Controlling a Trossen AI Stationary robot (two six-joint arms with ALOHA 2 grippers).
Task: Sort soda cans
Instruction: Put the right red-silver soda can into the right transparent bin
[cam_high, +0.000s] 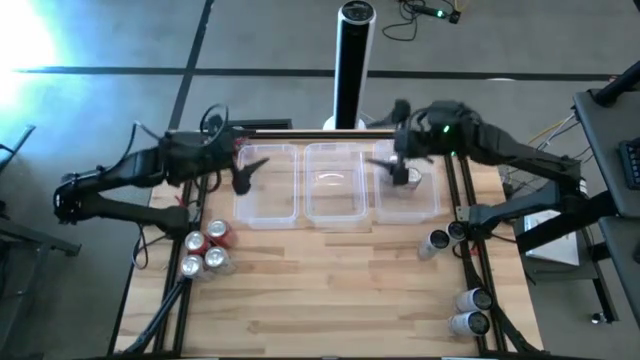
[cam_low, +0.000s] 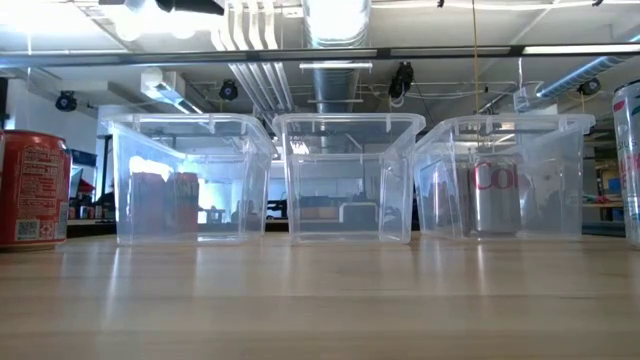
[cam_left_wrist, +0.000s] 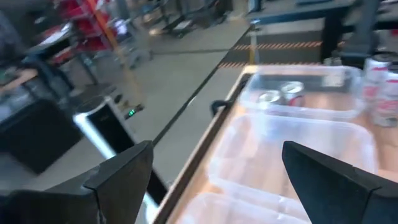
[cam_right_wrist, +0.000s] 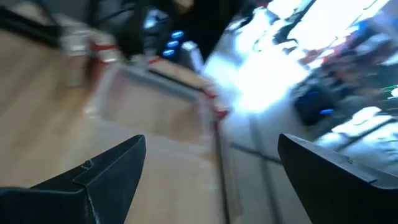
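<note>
Three clear plastic tubs stand in a row at the far side of the wooden surface (cam_high: 330, 290): a left tub (cam_high: 268, 187), a middle tub (cam_high: 336, 184) and a right tub (cam_high: 418, 200).

The left end effector (cam_high: 245, 172) is held above the left tub's near-left edge, its fingers (cam_left_wrist: 118, 171) spread wide and empty. The right end effector (cam_high: 398, 166) is held over the right tub, its fingers (cam_right_wrist: 112, 168) likewise spread wide with nothing between them.

In the low view, the left tub is empty, and a silver-grey soda can (cam_low: 495, 195) stands upright inside the right tub; the middle tub holds none.

On the surface, a cluster of four red cans (cam_high: 205, 250) stands upright near the left edge, in front of the left tub. Near the right edge, a silver-grey can (cam_high: 433, 243) and a darker can (cam_high: 456, 231) lie close together, and two further silver-grey cans (cam_high: 472, 310) rest nearer the front right corner.
</note>
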